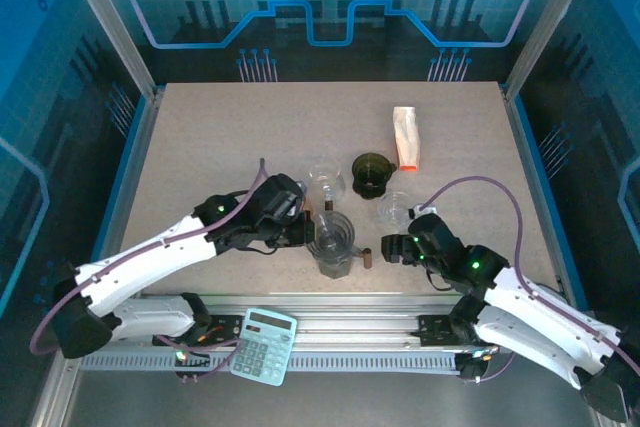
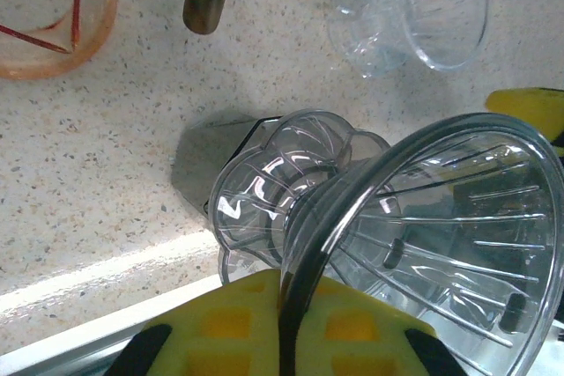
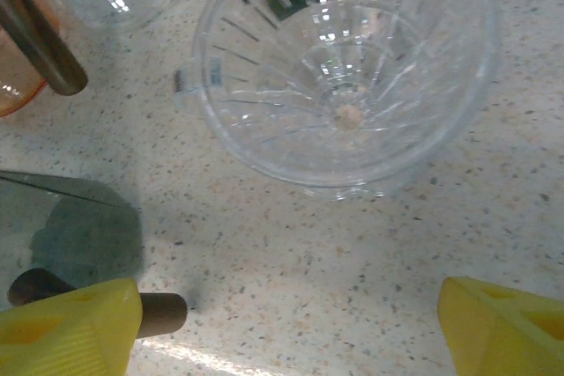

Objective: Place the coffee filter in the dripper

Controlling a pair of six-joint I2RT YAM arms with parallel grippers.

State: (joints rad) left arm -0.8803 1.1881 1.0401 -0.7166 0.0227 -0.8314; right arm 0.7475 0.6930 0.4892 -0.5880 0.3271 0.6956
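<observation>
A smoky clear dripper [image 2: 441, 244] hangs over a glass jug near the table's front middle [image 1: 334, 239]. My left gripper [image 2: 295, 292] is shut on its rim, one yellow finger inside and one outside; it comes in from the left [image 1: 305, 230]. The coffee filter, a flat white pack with an orange end [image 1: 406, 137], lies at the back right, away from both grippers. My right gripper [image 3: 286, 323] is open above bare tabletop, with nothing between its fingers. It hangs just right of the held dripper [image 1: 386, 247] and just in front of a second clear dripper [image 3: 344, 77].
A dark green dripper [image 1: 370, 175] and a clear glass vessel [image 1: 325, 179] stand behind the held one. The short brown handle of the jug under the held dripper is beside my right gripper's left finger. A calculator [image 1: 264, 345] rests on the front rail. Metal frame posts edge the table.
</observation>
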